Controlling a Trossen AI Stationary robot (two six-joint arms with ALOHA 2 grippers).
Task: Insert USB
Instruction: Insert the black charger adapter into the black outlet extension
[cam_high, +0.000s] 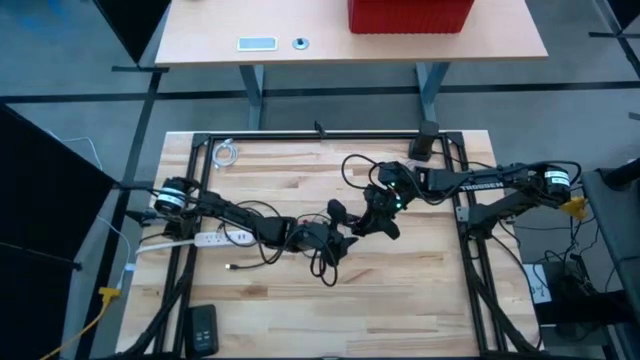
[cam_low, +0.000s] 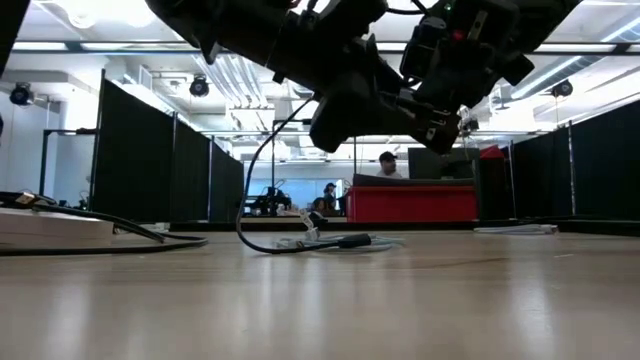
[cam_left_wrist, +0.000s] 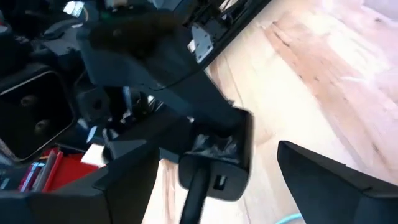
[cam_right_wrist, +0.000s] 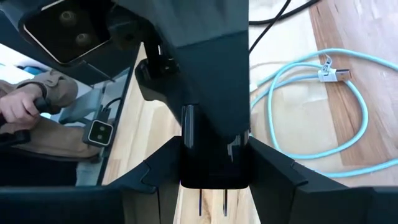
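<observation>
A black wall charger (cam_right_wrist: 214, 165) hangs above the table's middle, with my right gripper (cam_right_wrist: 214, 180) shut on it. Its two metal prongs (cam_right_wrist: 211, 208) point back at the right wrist. A black USB cable (cam_left_wrist: 194, 193) sticks by its plug into the charger's face (cam_left_wrist: 217, 177), beside a free port (cam_left_wrist: 219, 182). The cable droops to the table (cam_low: 245, 225). My left gripper (cam_high: 338, 238) is open; its fingers (cam_left_wrist: 329, 180) stand on either side of the cable and charger, apart from them. My right gripper pinches the charger's two opposite sides (cam_right_wrist: 241, 167) between its two fingers. It comes from the table's right, slanting a little downward. The charger is lifted clear of the table, with its port face turned toward my left gripper.
A light blue cable (cam_right_wrist: 311, 112) with a loose USB plug (cam_right_wrist: 333, 76) lies coiled on the wood near the grippers. A white power strip (cam_high: 215, 238) lies at the left and a black device (cam_high: 203, 328) at the near left. A person's hand (cam_right_wrist: 25, 112) shows beyond the table.
</observation>
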